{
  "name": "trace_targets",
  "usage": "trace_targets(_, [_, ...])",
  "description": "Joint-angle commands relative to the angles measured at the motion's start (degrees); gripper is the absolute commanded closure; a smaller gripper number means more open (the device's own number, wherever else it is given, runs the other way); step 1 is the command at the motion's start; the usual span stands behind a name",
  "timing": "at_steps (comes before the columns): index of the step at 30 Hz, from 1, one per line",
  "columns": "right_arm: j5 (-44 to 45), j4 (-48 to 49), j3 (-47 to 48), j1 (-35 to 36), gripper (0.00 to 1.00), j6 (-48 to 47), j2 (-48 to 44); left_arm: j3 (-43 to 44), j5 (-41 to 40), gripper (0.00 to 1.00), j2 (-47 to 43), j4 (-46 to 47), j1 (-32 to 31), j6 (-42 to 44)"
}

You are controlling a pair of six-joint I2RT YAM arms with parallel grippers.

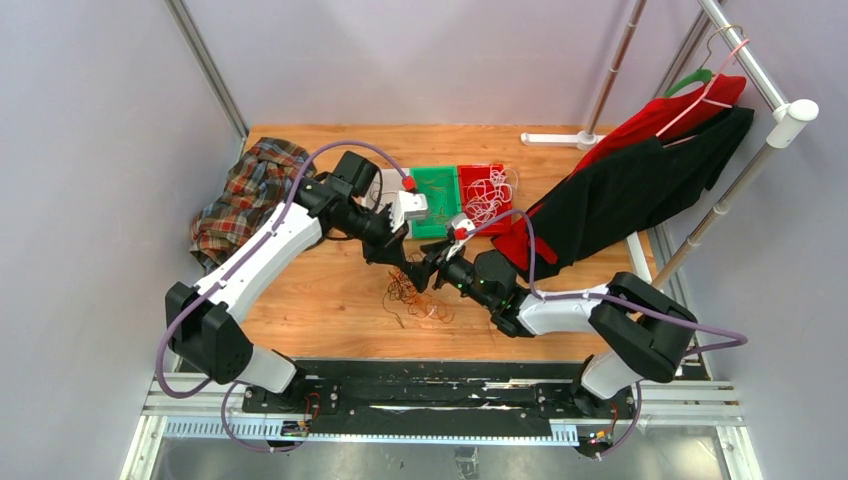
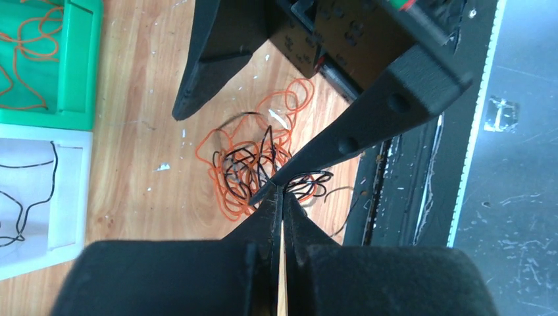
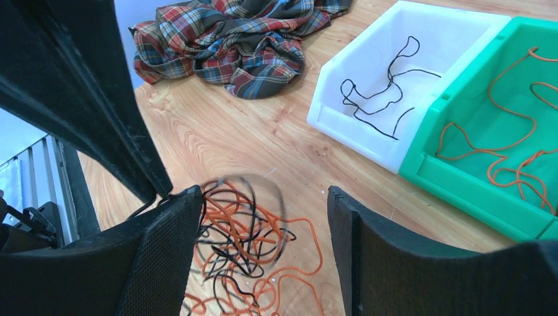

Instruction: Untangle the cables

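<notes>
The cables [image 1: 415, 300] lie as a tangled orange and black heap on the wooden table, also seen in the left wrist view [image 2: 250, 164] and the right wrist view [image 3: 250, 243]. My left gripper [image 2: 280, 192] is shut, its tips pinching a black cable strand [image 2: 312, 176] well above the heap. In the top view it [image 1: 407, 268] hangs over the heap's far edge. My right gripper [image 3: 263, 197] is open and empty, its jaws wide apart and well above the heap, tip to tip with the left one [image 1: 430, 272]. Its fingers [image 2: 368, 118] cross the left wrist view.
A white bin [image 3: 342, 99] holds a black cable, a green bin [image 3: 460, 178] an orange one, and a red bin [image 1: 470, 175] white ones. A plaid cloth [image 1: 245, 195] lies at the far left. A black and red garment [image 1: 620, 190] hangs at the right.
</notes>
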Motion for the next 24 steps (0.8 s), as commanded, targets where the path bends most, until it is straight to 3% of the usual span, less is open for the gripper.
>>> trace_targets(1, [4.2,4.6,1.3,1.4,0.31,0.7,2.5,3.2,5.6,0.99,-1.3,-1.5,-0.1,-2.7])
trace_targets(13, [9.0,12.6,-5.0,1.5,0.37,3.7,10.7,12.8,7.6,0.99,-6.1,-6.1,0.0,-5.1])
trace_targets(24, [14.5,10.1,-8.8,3.3,0.40,2.3,11.3,36.6,-2.1,1.00,-5.7,-6.2,0.0,-7.4])
